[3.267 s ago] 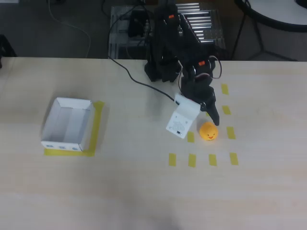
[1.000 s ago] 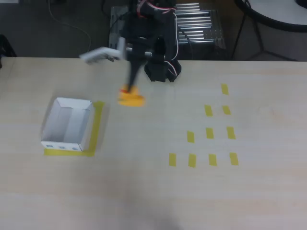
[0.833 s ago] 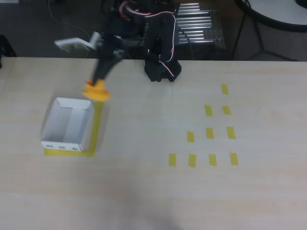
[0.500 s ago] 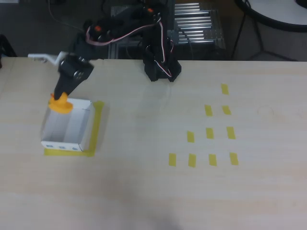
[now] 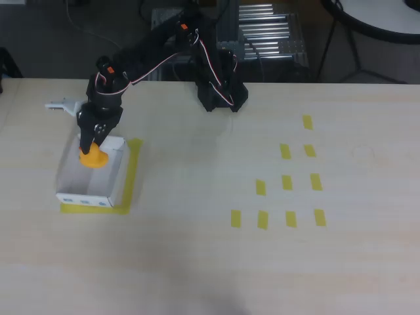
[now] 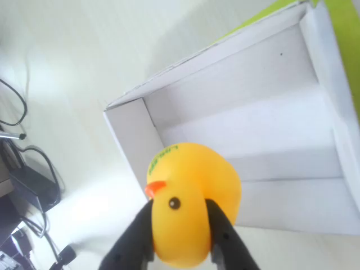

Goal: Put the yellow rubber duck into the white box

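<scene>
Overhead, hand (image 5: pixel 88 146) pinches yellow rubber duck (image 6: pixel 188 208) above white box (image 5: pixel 108 190), beak left.

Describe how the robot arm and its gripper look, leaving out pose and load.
The arm is black, with small orange-red marks at its joints and thin red and white wires running along it. It rises from a black base at the table's far edge. The gripper has two black fingers; a flat white part juts from it.

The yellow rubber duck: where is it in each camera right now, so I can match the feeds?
Overhead view: yellow rubber duck at left, over the white box's far end, in the pincer.
Wrist view: duck bottom centre, clamped.
Shared landmark: the box.
</scene>
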Robot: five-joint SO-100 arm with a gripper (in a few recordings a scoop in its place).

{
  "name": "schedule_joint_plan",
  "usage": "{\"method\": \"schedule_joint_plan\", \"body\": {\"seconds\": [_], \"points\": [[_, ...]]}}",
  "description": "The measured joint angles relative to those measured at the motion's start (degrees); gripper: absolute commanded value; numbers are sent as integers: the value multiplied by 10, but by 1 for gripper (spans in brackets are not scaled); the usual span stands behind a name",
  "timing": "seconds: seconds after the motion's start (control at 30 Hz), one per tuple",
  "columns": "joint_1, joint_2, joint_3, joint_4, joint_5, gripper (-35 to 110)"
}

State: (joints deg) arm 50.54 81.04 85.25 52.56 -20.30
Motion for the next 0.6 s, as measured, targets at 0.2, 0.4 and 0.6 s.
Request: {"method": "schedule_joint_plan", "body": {"seconds": [0.2, 0.4, 0.6], "points": [[5, -32, 0, -6, -2, 0], [23, -54, 0, -28, -12, 0], [22, -69, 0, -40, -33, 15]]}}
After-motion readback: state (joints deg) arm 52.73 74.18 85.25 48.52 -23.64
